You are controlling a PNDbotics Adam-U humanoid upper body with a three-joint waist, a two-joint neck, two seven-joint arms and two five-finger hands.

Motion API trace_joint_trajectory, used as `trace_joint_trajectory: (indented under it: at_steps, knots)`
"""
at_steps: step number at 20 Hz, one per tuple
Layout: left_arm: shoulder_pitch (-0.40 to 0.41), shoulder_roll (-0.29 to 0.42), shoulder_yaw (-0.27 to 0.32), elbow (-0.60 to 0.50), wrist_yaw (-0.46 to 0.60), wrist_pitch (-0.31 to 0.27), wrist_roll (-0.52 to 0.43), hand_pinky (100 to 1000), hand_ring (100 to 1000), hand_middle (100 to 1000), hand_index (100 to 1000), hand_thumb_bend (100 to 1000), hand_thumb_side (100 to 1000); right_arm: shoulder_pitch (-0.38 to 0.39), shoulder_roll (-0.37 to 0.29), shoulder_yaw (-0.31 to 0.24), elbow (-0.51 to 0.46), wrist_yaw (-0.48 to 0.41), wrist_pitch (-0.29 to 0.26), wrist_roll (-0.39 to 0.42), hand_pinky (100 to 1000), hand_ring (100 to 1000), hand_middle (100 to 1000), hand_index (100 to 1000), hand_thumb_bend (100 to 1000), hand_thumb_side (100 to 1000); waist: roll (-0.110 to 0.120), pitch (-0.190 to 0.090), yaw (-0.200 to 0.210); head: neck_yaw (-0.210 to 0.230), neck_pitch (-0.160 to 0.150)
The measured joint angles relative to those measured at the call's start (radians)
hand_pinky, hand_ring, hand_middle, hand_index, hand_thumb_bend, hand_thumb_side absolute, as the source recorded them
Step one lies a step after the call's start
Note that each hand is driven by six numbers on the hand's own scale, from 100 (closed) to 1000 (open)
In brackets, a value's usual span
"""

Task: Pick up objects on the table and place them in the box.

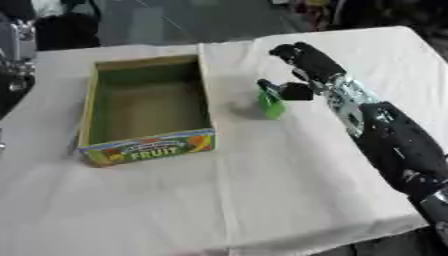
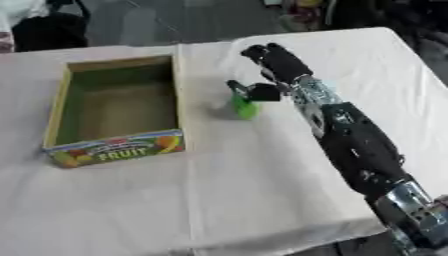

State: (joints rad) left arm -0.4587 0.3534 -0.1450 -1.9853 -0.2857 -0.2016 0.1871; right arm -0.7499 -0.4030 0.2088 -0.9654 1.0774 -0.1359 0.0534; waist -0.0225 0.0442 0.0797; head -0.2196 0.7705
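Right robot hand (image 1: 302,67) reaches across the white-clothed table (image 1: 289,190), thumb and fingers open above a small green object (image 1: 270,102). The object's base looks to rest on the cloth, just right of the open cardboard box (image 1: 147,145), which is labelled FRUIT and holds nothing visible.

A white cloth (image 1: 262,190) covers the tabletop (image 2: 411,50), with a crease running from the far edge toward the near edge and a few soft folds across it. Beyond the far edge lies a grey floor (image 1: 210,20), where dark shapes stand at the upper left (image 1: 66,27). More blurred items crowd the upper right (image 2: 315,12).
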Motion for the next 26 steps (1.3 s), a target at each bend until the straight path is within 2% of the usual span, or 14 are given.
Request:
trace_joint_trajectory:
  at_steps: [4, 7, 9, 13, 17, 25, 26]
  knots:
    - [0.025, 0.018, -0.006, 0.0, 0.0, 0.004, -0.009, 674, 674, 860, 884, 335, 581, 0.001, 0.037, -0.002, 0.038, 0.015, 0.004, 0.065, 1000, 854, 853, 918, 369, 1000, -0.028, -0.04, -0.012, 0.009, 0.0]
    - [0.033, 0.026, -0.007, 0.0, 0.001, 0.007, -0.014, 676, 676, 860, 884, 332, 595, -0.026, 0.045, -0.003, 0.092, 0.043, 0.01, 0.131, 1000, 865, 838, 912, 381, 1000, -0.042, -0.058, -0.017, 0.015, 0.0]
    - [0.033, 0.026, -0.009, 0.0, 0.001, 0.007, -0.016, 677, 676, 860, 884, 345, 572, -0.052, 0.049, -0.003, 0.133, 0.065, 0.014, 0.179, 1000, 869, 838, 914, 384, 1000, -0.049, -0.065, -0.016, 0.017, 0.0]
    - [0.032, 0.026, -0.012, 0.0, 0.004, 0.006, -0.017, 678, 677, 860, 884, 349, 569, -0.087, 0.053, -0.014, 0.2, 0.097, 0.019, 0.265, 1000, 881, 824, 911, 394, 1000, -0.053, -0.068, -0.014, 0.016, 0.0]
    - [0.024, 0.026, -0.012, 0.0, 0.007, 0.004, -0.018, 679, 677, 860, 885, 349, 568, -0.114, 0.053, -0.025, 0.262, 0.137, 0.026, 0.311, 1000, 899, 826, 901, 417, 1000, -0.054, -0.067, -0.01, 0.016, 0.0]
    - [0.017, 0.026, -0.012, 0.0, 0.008, 0.002, -0.019, 678, 677, 859, 885, 348, 571, -0.157, 0.071, -0.059, 0.36, 0.201, 0.03, 0.304, 1000, 899, 822, 893, 417, 1000, -0.054, -0.058, -0.009, 0.007, 0.0]
    - [0.016, 0.026, -0.012, 0.0, 0.008, 0.002, -0.019, 678, 676, 860, 885, 347, 571, -0.159, 0.071, -0.06, 0.365, 0.202, 0.03, 0.299, 1000, 896, 819, 889, 374, 1000, -0.054, -0.058, -0.009, 0.004, 0.0]
